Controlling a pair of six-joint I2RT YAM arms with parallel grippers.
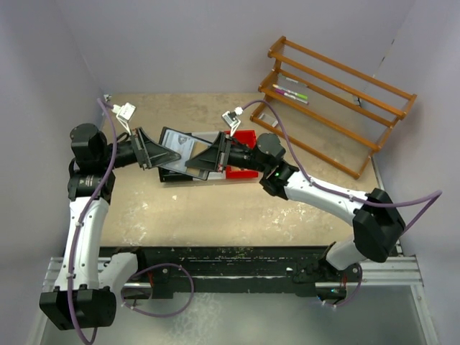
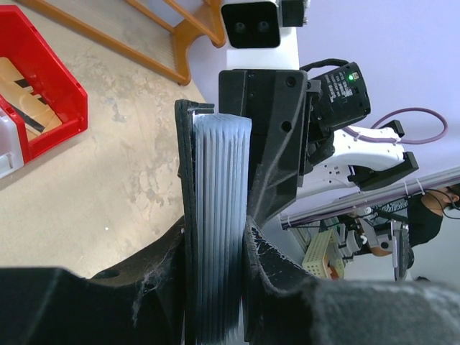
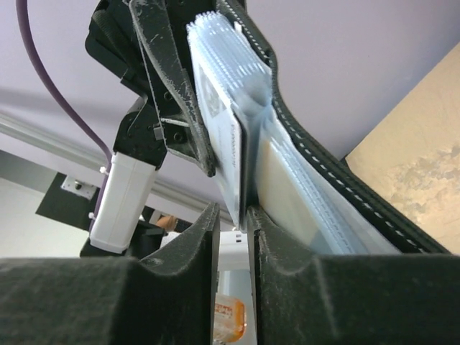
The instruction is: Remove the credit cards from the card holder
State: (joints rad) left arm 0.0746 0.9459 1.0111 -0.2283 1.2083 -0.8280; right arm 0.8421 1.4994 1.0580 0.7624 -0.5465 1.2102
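Holding the card holder [image 1: 175,144] up off the table [image 1: 215,208], between the two arms, left of the red tray [image 1: 249,136]. Nothing rests on the surface; both grippers meet at it mid-air.

Left gripper [image 2: 215,244]: clenched on the near end of the holder, black cover and the whole fan of credit cards [image 2: 223,194] squeezed together between its fingers. Reads as the anchor, pinning the holder so a pull from the other side moves one card and not the lot.

Right gripper [image 3: 233,223]: fingers stand either side of the bottom edge of a single card, which sits in the narrow gap between them. Cannot tell whether the pads are pressing on it or just bracketing it. The rest of the cards and the stitched cover splay off to one side of that finger, outside the gap.

Orientation:
- From above, the holder's long axis runs roughly left to right, from one gripper to the other, slightly skewed.
- Folded open, the free card edges point at the right gripper.
- Left wrist view shows the stack edge-on, its length running away toward the right gripper opposite.

Judgement: extraction of one card being set up; none out yet.
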